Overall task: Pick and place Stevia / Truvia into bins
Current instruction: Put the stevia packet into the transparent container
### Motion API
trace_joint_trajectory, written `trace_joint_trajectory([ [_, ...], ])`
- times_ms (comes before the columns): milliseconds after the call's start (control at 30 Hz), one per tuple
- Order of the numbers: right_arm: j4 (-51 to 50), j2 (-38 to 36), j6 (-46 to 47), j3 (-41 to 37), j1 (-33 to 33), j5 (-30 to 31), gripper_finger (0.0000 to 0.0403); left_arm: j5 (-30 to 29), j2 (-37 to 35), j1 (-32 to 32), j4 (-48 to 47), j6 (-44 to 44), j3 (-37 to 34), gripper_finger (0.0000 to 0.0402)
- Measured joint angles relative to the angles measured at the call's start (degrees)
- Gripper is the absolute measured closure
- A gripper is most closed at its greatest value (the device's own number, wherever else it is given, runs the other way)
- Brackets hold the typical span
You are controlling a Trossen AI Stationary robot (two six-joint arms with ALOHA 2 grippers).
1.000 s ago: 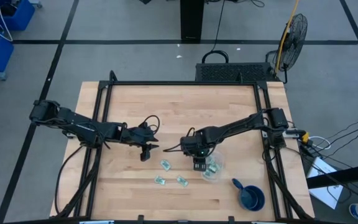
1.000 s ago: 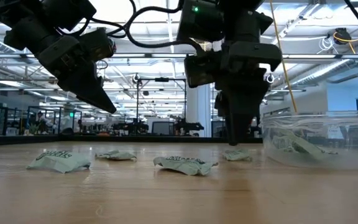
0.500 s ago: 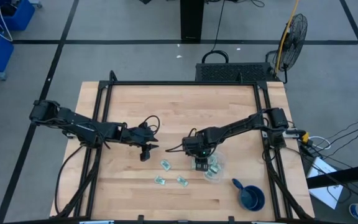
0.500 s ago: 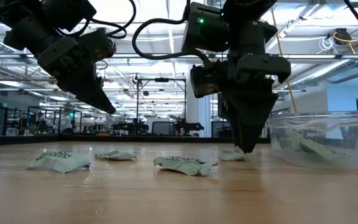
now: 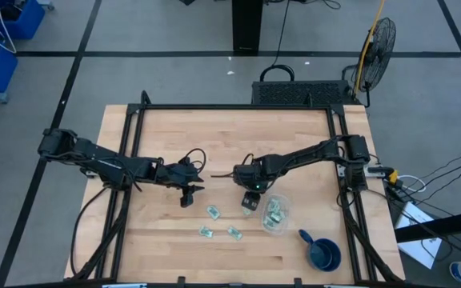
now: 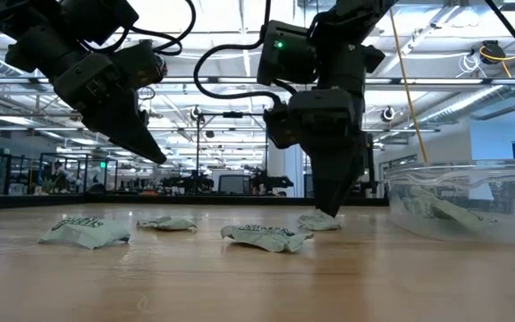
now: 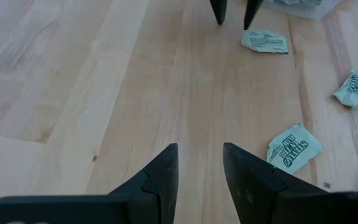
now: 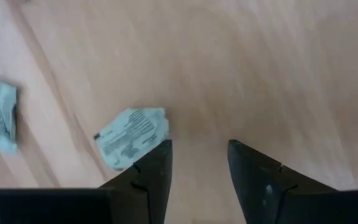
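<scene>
Clear container holding several packets; four loose packets on the wooden table beside it. Right gripper, jaws spread (nothing held), over the nearest one. Left gripper, farther off, jaws spread.

I have the right claw pointing down over the desk with its fingers parted and nothing between them. My left claw hangs above the desk, fingers also apart.
</scene>
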Motion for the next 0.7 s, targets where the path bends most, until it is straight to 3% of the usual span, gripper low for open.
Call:
trace_joint_trajectory([
  [333, 2.6, 0.0, 5.4, 0.0, 1.2, -3.2, 0.0257, 0.0, 0.0, 0.0, -0.1, 0.0, 0.0, 0.0268],
  [700, 6.3, 0.0, 4.8, 0.0, 1.9, -3.4, 0.0259, 0.0, 0.0, 0.0, -0.1, -0.1, 0.0, 0.0268],
])
